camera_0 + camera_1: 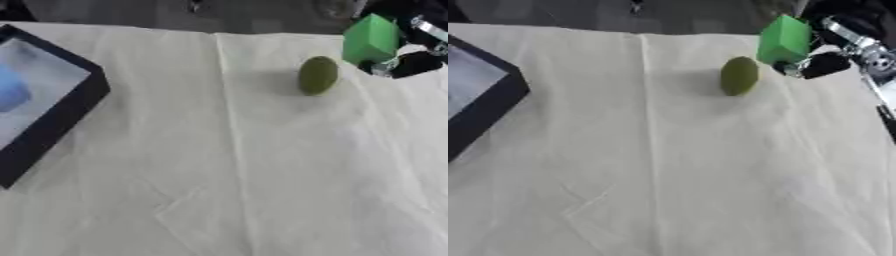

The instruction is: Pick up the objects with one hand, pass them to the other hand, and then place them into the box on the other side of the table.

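The green block (784, 39) is held off the cloth (667, 175) by the right hand (826, 64), fingers closed on it, presumably for handover. The olive ball (739, 75) lies nearby; the box (61, 117) is set far left. No left hand is seen.

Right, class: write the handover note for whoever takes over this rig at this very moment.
Right hand: at the far right, at the green block; grip unclear.
Left hand: not in view.
Olive-green round object: on the cloth beside the block, untouched.
Box: left edge, already holds something blue.
Left: pass the block to the left hand, box it, then the round object.
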`<control>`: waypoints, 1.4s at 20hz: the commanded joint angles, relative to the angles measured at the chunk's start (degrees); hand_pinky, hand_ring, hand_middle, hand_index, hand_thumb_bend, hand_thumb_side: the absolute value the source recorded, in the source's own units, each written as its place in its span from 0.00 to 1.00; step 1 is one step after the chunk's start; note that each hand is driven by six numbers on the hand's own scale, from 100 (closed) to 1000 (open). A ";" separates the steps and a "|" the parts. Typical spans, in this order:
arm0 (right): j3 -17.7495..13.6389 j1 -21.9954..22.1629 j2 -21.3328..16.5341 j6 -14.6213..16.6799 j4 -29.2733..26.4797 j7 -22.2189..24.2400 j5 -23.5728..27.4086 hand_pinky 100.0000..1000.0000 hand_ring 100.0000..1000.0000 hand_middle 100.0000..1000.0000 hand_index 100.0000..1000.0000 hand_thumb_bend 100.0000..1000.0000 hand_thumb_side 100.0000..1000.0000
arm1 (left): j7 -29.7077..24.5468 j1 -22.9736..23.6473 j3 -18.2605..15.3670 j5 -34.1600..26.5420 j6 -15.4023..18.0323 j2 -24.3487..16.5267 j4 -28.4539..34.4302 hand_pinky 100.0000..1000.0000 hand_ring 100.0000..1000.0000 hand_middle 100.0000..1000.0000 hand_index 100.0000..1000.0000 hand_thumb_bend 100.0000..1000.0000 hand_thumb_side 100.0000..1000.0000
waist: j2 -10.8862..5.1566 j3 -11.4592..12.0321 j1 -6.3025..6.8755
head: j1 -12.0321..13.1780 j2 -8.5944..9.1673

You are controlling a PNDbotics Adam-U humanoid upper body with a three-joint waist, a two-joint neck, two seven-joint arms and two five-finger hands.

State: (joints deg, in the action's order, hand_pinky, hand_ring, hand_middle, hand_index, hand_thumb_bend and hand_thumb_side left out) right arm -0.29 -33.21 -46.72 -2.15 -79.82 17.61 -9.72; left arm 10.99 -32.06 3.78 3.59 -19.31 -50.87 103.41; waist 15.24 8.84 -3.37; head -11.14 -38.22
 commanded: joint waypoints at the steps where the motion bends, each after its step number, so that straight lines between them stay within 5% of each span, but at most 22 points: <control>1: 0.46 -0.26 1.18 -2.65 -4.49 -0.32 2.40 0.67 0.63 0.44 0.44 0.37 0.11 | -0.29 -0.90 -0.15 -0.08 0.52 -2.28 2.19 0.72 0.57 0.51 0.69 0.43 0.20 | -1.74 0.00 0.41 | 0.65 -0.34; 13: 3.09 -1.14 13.60 -7.97 -10.23 -2.85 3.27 0.66 0.62 0.43 0.43 0.30 0.09 | -2.99 -0.08 2.08 -0.95 1.86 -2.60 10.89 0.71 0.56 0.52 0.69 0.44 0.19 | -2.99 -0.06 0.70 | 2.61 -1.56; 21: 4.74 -2.52 21.38 -8.42 -10.62 -1.48 2.41 0.66 0.62 0.42 0.43 0.27 0.09 | -8.22 -4.15 6.45 -1.61 7.97 -0.50 11.18 0.70 0.56 0.52 0.69 0.44 0.20 | -3.88 0.16 0.69 | 3.73 -2.48; 28: 6.05 -2.39 25.65 -8.08 -10.41 -0.60 0.76 0.66 0.62 0.42 0.43 0.26 0.08 | -12.67 -7.50 9.19 -2.56 9.79 2.70 11.18 0.70 0.56 0.52 0.69 0.44 0.21 | -4.68 0.31 0.78 | 4.85 -2.92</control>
State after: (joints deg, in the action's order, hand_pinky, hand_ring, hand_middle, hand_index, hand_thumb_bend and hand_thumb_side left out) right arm 5.78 -34.78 -20.87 -10.38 -89.04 16.83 -8.47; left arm -0.89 -38.48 12.96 1.48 -9.81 -47.70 113.79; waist 11.80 9.13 -2.90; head -6.64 -40.87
